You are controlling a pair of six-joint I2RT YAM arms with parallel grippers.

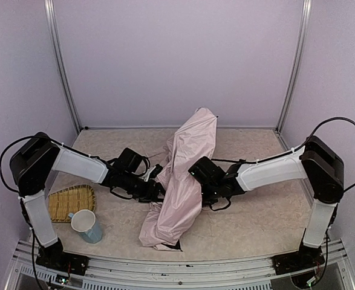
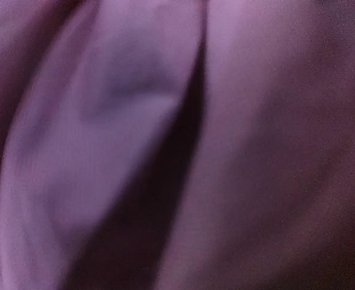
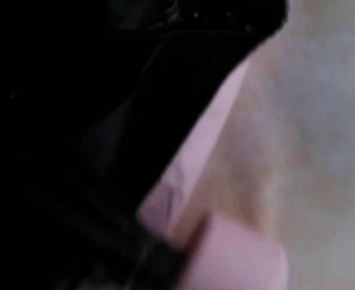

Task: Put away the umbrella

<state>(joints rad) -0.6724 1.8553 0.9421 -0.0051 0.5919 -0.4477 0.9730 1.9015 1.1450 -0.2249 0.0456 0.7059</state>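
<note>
I'm seeing the umbrella [image 1: 188, 151] lying as a crumpled pink heap on the surface [image 1: 262, 217], directly between the two claws, with the left claw [image 1: 156, 188] nosing against its fabric from one side and the right claw [image 1: 196, 180] from the other. Both wrist views are filling with cloth, pink folds on the left and black lining on the right, and while the left claw is partly open, I cannot tell whether the right one is apart or clamped. A woven tray [image 1: 71, 202] and a pale mug [image 1: 87, 225] are sitting well to the left of the left claw.

Your beige table [image 1: 262, 219], with the umbrella [image 1: 186, 163] heaped mid-surface, a woven tray [image 1: 65, 202] and a cup [image 1: 87, 226] front left.
</note>
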